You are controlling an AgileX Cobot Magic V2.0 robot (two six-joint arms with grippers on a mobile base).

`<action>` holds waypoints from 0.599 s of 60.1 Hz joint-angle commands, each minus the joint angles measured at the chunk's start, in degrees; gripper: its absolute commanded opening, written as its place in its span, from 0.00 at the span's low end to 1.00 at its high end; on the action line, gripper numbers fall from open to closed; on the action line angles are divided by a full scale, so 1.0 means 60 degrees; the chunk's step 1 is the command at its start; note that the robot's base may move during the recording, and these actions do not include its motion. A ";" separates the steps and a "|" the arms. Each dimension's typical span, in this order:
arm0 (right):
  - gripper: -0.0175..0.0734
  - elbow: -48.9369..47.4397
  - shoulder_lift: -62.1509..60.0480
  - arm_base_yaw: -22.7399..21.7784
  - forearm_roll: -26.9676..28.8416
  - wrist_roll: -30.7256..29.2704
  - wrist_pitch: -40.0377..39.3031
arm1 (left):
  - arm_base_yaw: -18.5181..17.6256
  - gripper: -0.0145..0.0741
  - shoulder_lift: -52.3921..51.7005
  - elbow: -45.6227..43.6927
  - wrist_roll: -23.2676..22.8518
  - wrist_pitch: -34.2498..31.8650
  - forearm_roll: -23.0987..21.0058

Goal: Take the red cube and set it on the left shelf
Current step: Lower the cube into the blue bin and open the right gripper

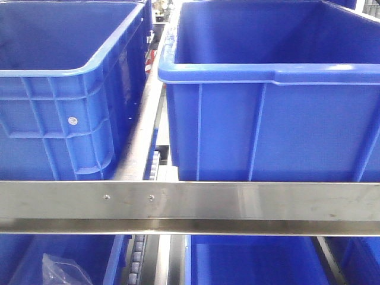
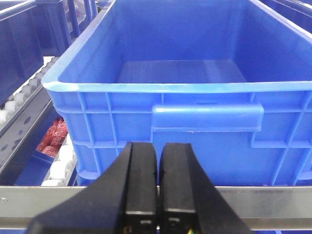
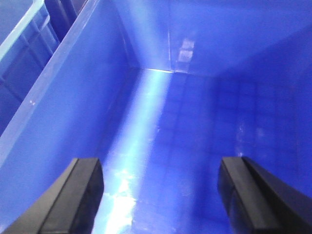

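Note:
The left shelf shows as a steel rack; its flat front rail (image 1: 190, 202) crosses the front view, and it appears again as a rail (image 2: 278, 200) in the left wrist view. My left gripper (image 2: 158, 146) is shut with nothing between its black fingers, just before that rail and facing an empty blue crate (image 2: 195, 122). My right gripper (image 3: 161, 170) hangs wide open inside a blue crate (image 3: 73, 112), above its bare glossy floor, holding nothing. The red cube is out of view.
Two big blue crates (image 1: 65, 101) (image 1: 273, 119) stand side by side on the upper tier, with white rollers (image 1: 152, 163) between them. A lower-tier crate holds a clear plastic bag (image 1: 59, 270). Red knobbly items (image 2: 53, 135) lie in a bin beside rollers (image 2: 61, 168).

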 commanded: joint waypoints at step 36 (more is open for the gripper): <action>0.25 0.2587 -0.4760 0.0082 -0.0100 -0.0022 -0.1688 | -0.0006 0.28 -0.0137 0.0221 -0.0019 -0.0852 -0.0011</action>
